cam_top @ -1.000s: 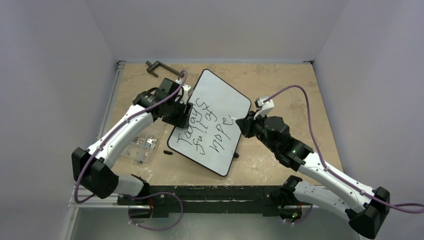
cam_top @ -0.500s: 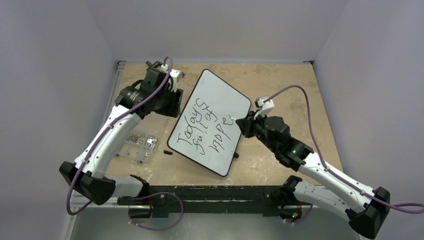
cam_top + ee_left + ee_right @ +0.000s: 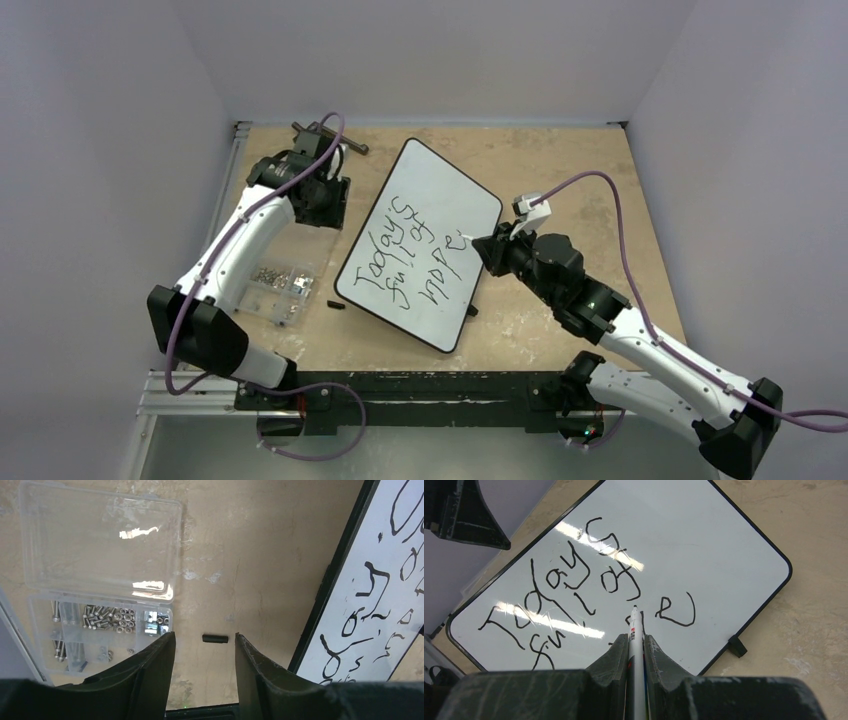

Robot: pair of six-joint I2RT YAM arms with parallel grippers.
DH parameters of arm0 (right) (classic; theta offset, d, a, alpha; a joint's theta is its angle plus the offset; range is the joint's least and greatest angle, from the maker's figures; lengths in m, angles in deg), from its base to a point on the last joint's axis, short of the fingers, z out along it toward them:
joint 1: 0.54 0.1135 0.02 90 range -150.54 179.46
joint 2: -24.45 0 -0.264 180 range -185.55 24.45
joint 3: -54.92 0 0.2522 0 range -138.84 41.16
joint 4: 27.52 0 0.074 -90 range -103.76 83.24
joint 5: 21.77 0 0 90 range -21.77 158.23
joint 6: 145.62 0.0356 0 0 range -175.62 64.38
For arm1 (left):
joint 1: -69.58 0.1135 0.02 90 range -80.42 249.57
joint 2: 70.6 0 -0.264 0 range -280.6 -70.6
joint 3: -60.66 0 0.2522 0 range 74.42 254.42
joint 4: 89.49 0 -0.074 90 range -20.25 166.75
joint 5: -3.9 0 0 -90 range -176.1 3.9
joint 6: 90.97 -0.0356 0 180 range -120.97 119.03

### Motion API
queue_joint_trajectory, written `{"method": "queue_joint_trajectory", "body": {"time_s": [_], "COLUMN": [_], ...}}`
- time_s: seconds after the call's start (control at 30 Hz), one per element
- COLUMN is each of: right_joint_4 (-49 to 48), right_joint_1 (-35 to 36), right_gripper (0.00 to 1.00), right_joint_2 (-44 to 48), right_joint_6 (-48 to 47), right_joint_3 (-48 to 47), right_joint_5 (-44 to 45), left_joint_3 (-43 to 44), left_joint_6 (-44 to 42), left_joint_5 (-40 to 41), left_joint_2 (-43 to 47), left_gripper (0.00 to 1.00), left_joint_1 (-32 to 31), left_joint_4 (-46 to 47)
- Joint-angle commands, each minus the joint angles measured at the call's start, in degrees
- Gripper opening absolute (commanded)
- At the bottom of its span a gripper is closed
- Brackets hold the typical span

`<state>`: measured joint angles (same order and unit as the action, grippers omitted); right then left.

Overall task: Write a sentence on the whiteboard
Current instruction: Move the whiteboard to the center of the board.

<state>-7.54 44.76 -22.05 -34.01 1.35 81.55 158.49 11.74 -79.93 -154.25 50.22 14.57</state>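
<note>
First, rail: we see a dark rail [image 3: 420, 385] running along the near edge of the tan table [image 3: 570, 160], with the left arm [image 3: 238, 252] and the right arm [image 3: 640, 340] rising from it.
Cap: a small black cap [image 3: 335, 305] lies on the table just off the board's near-left side, touching neither the board nor the box.
Box: a clear plastic box [image 3: 283, 287] sits left of the cap with its lid thrown open flat; screws [image 3: 107, 617] and small metal fittings lie in its compartments.
Whiteboard: the whiteboard [image 3: 445, 185] stands propped up at a tilt in the middle of the table, turned at a slant, with a small black foot [image 3: 737, 646] showing at its right rim.
Sentence: the sentence [image 3: 412, 255] covers the nearer half of the board in three slanted black lines — we read "Today's", "full of", "hope".
Right gripper: the right gripper [image 3: 636, 641] reaches in over the board's right side, its fingers pinched tight on a marker [image 3: 634, 625].
Marker: the tip points at the board beside the final "e"; we cannot tell whether it touches the surface.
Left gripper: the left gripper [image 3: 204, 637] hangs over the table left of the board's far-left side, near the far end of the box — fingers spread, nothing between them, clear of the board.
Far edge: a dark metal clamp [image 3: 302, 127] lies near the far-left corner, partly hidden behind the left arm.
</note>
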Motion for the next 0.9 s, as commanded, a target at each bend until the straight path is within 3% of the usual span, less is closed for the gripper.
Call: {"method": "queue_joint_trajectory", "body": {"time_s": [0.0,0.3,0.87], "right_joint_4": [-1.94,-2.46,-0.16], "right_joint_1": [-0.27,-0.26,-0.76], "right_gripper": [0.0,0.0,0.0], "right_joint_2": [0.15,-0.33,2.05], "right_joint_6": [-0.14,-0.36,-1.15], "right_joint_3": [0.53,0.45,0.95], "right_joint_5": [-0.98,-1.31,0.37], "left_joint_3": [0.56,7.54,14.39], "left_joint_6": [-0.51,-0.03,2.32], "left_joint_5": [-2.09,-2.27,-9.7], "left_joint_2": [-1.9,-9.57,-17.51], "left_gripper": [0.45,0.46,0.47], "left_joint_1": [-0.14,-5.01,-10.97], "left_joint_4": [1.52,-0.71,2.75]}}
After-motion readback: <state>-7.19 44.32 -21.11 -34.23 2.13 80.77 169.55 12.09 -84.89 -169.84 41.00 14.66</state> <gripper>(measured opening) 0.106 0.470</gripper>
